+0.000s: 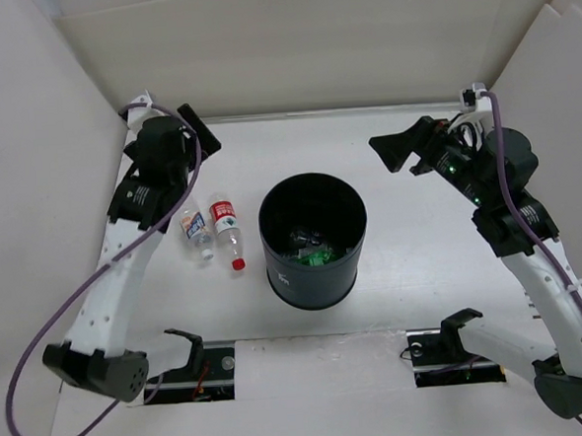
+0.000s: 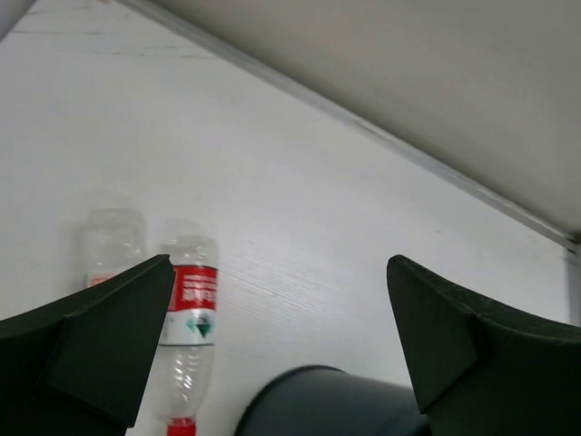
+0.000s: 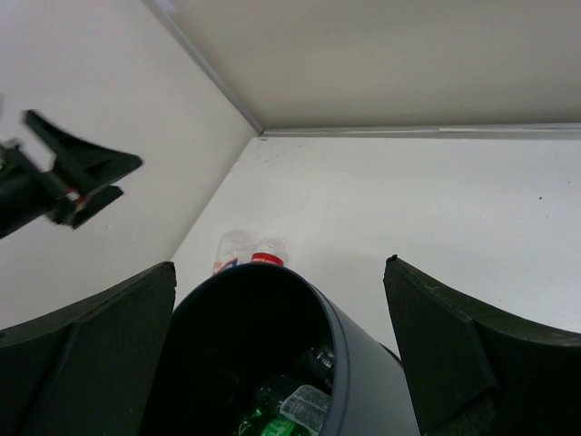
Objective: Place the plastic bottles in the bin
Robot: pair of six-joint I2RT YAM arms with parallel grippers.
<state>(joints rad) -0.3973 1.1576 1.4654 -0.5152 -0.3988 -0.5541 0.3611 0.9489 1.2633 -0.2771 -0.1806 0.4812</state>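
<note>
Our left hand (image 2: 280,268) hangs with fingers apart at ten o'clock of the bin (image 1: 310,288); our right hand (image 3: 280,265), likewise apart, at two o'clock. A green bottle (image 1: 316,259) lies inside; the red-capped bottle (image 1: 228,227) and a clear bottle (image 1: 195,227) lie on the tabletop (image 1: 423,269) at nine o'clock.

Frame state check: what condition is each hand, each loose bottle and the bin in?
Left hand: open, empty.
Right hand: open, empty.
Bin: upright, open-topped, partly filled.
Red-label bottle: lying flat, capped, outside the bin.
Other clear bottle: lying flat beside it, outside the bin.
</note>
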